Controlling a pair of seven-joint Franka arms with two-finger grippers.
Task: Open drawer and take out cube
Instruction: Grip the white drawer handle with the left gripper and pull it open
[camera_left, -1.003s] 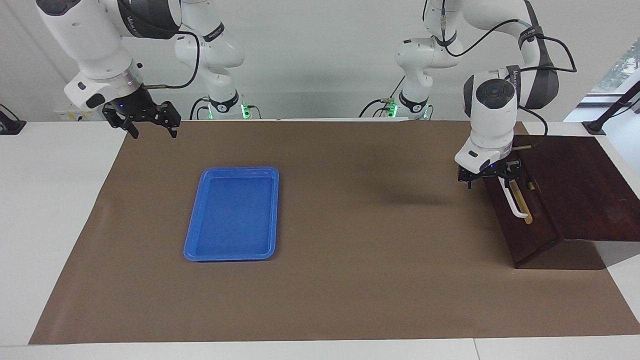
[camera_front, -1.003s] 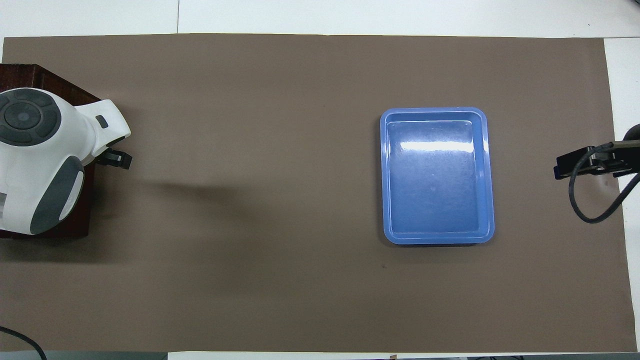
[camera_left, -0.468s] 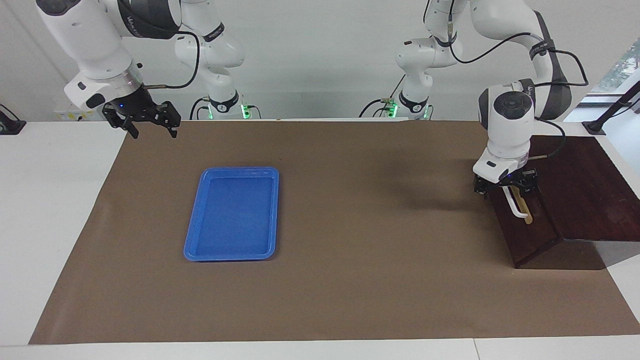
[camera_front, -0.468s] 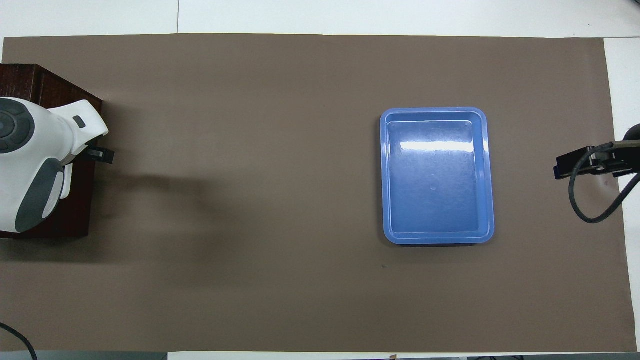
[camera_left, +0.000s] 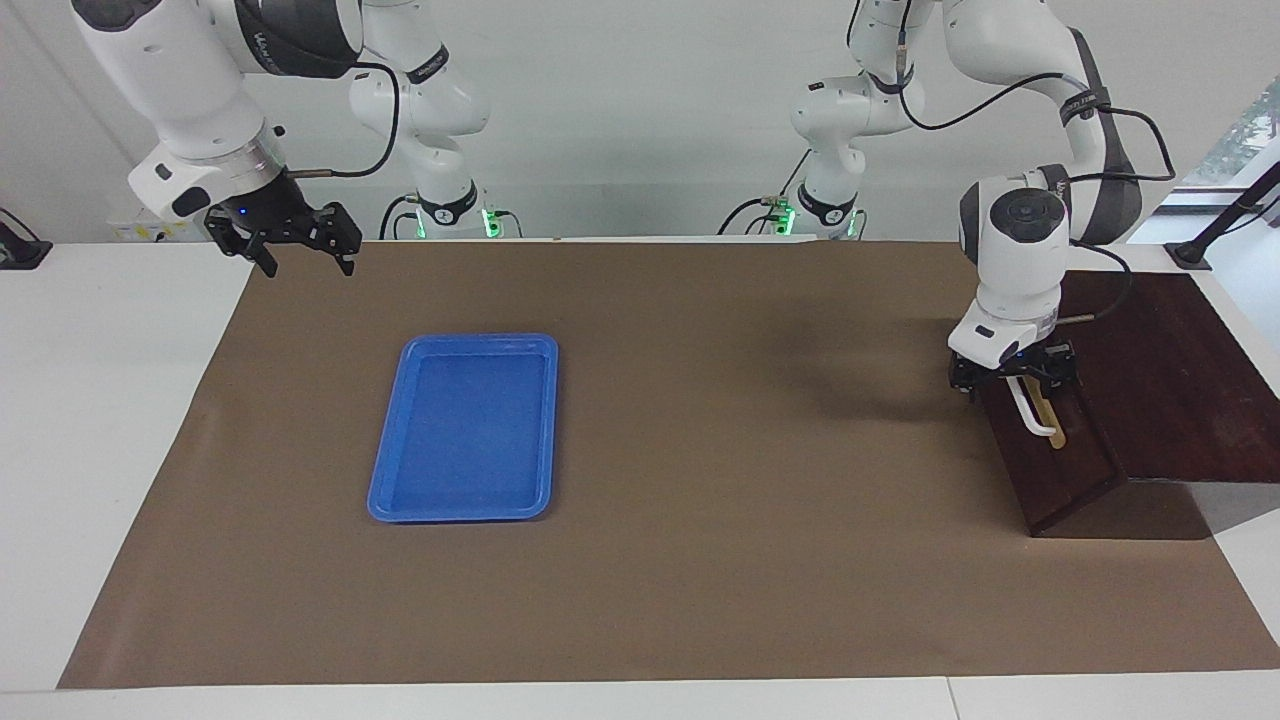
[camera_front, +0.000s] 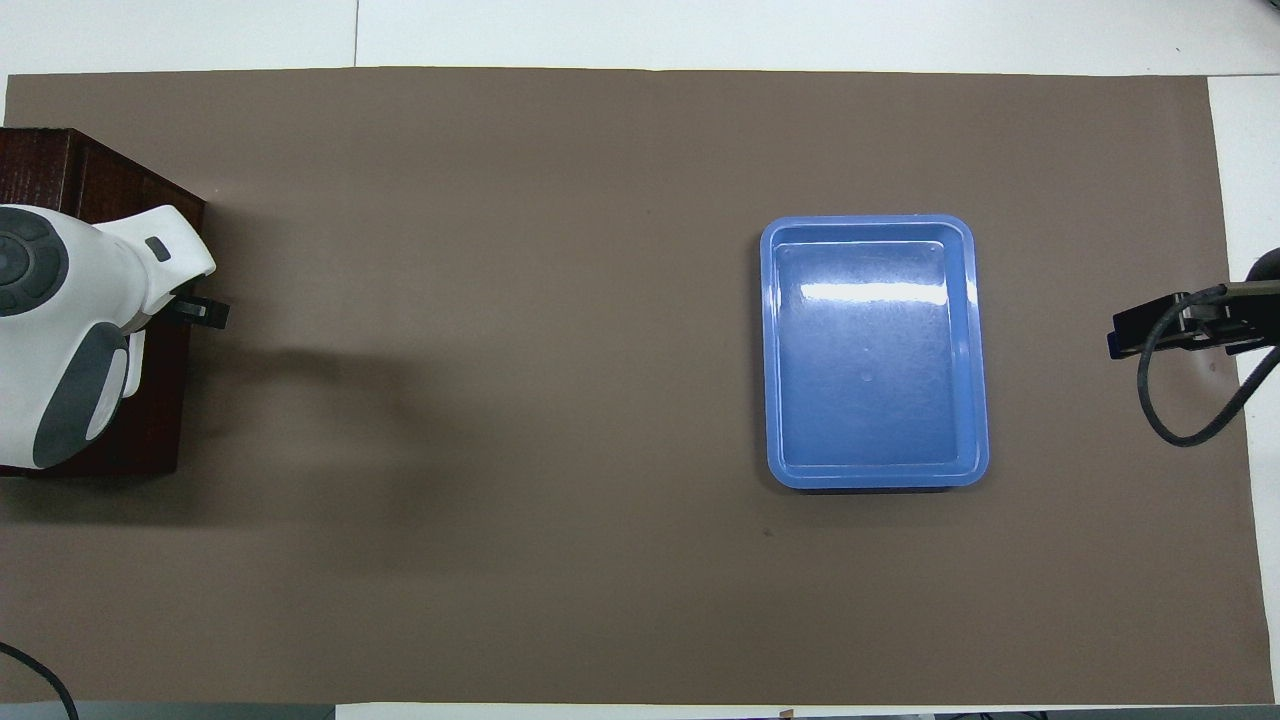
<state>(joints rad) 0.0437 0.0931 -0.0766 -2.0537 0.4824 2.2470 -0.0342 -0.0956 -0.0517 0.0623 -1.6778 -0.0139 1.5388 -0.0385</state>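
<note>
Drawer (camera_left: 1050, 455): dark reddish-brown front, shut flush with its cabinet (camera_left: 1165, 375) at the left arm's end of the table. White bar handle (camera_left: 1032, 410) runs along a tan strip on the front.

Left gripper (camera_left: 1012, 372): down at the drawer front, around the middle of the handle. Black fingers sit either side of the bar; they are open, not clamped on it but merely around it. In the overhead view the arm's white wrist (camera_front: 60, 330) covers most of the cabinet, with one black finger (camera_front: 205, 312) poking out past the drawer front.

Cube: not visible in either view.

Right gripper (camera_left: 285, 238): waits in the air over the middle of the brown mat's edge at the right arm's end, fingers spread apart, holding nothing.

Blue plastic tray (camera_left: 385, 490): flat on the mat, nothing in it, toward the right arm's end, well apart from the drawer.
</note>
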